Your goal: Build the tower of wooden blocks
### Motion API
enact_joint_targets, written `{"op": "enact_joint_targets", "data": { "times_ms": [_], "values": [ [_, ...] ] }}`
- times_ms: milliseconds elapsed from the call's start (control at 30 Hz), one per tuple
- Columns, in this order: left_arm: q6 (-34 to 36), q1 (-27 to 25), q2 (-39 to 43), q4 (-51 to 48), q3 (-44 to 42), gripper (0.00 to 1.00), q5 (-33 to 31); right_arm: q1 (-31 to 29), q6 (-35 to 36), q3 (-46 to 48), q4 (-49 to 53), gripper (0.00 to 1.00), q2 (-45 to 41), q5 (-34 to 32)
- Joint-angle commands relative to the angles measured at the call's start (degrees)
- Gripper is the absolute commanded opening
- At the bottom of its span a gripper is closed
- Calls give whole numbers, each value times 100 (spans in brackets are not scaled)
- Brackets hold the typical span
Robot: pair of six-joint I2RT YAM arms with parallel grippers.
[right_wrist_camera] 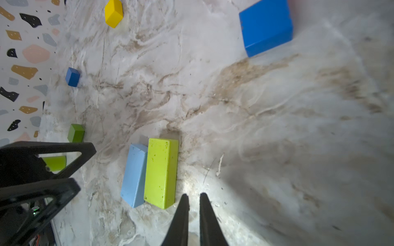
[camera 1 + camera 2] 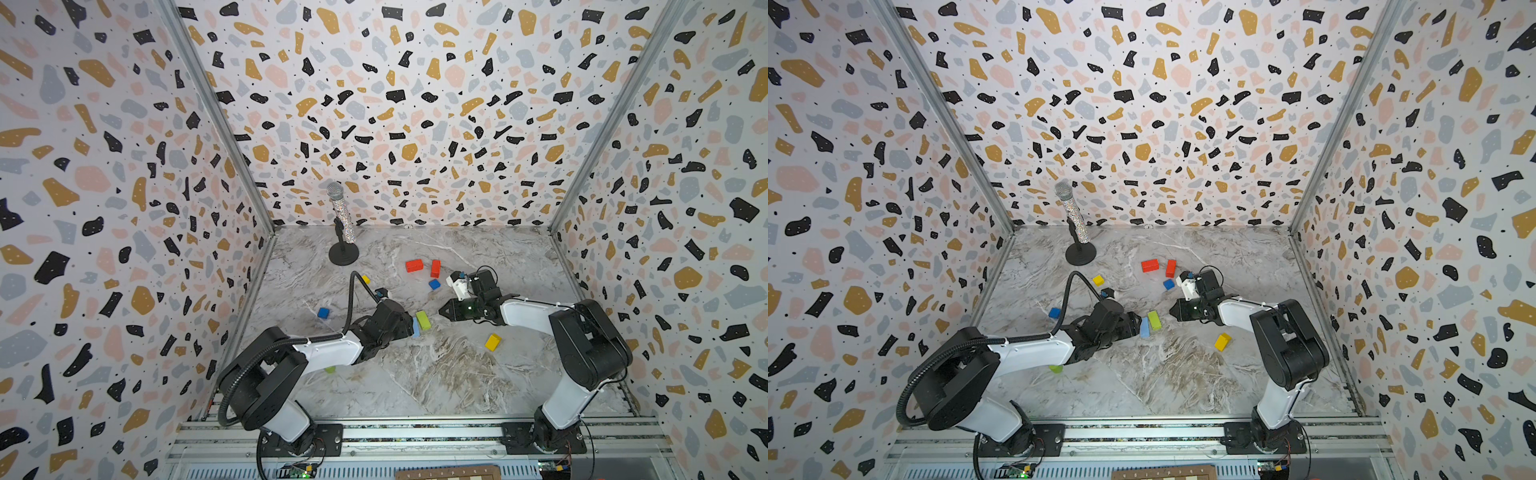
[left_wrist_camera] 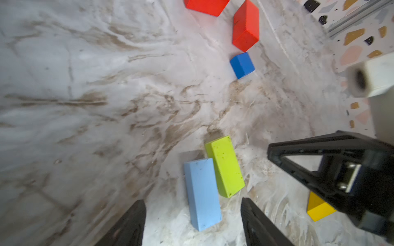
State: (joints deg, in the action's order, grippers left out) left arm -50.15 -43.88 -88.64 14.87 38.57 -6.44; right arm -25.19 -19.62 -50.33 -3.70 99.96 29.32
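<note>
At centre of table (image 2: 1183, 382), light-blue brick (image 2: 1144, 327) touching lime brick (image 2: 1154, 320), side by side. Just beside at 9 o'clock, left gripper (image 2: 1137, 323); near at 2 o'clock, right gripper (image 2: 1172, 311), tips meeting in a point. At 12 o'clock, red bricks (image 2: 1149, 265), blue cube (image 2: 1168, 284). At 4 o'clock, yellow brick (image 2: 1222, 341).

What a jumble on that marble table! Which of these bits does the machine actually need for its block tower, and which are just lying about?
For the tower: light-blue brick, lime brick, two red bricks, two blue cubes, two yellow blocks, lime cylinder, dark-green cube.

Just lying about: glittery microphone on its black stand.
</note>
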Motion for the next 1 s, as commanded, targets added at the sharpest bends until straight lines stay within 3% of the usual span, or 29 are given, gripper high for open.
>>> {"op": "enact_joint_targets", "data": {
  "times_ms": [0, 967],
  "values": [
    [-13, 29, -95, 733, -176, 71, 214, -108, 138, -146, 172, 13, 29, 142],
    [-651, -163, -901, 2312, -496, 75, 918, -368, 76, -81, -47, 13, 261, 293]
  ]
}}
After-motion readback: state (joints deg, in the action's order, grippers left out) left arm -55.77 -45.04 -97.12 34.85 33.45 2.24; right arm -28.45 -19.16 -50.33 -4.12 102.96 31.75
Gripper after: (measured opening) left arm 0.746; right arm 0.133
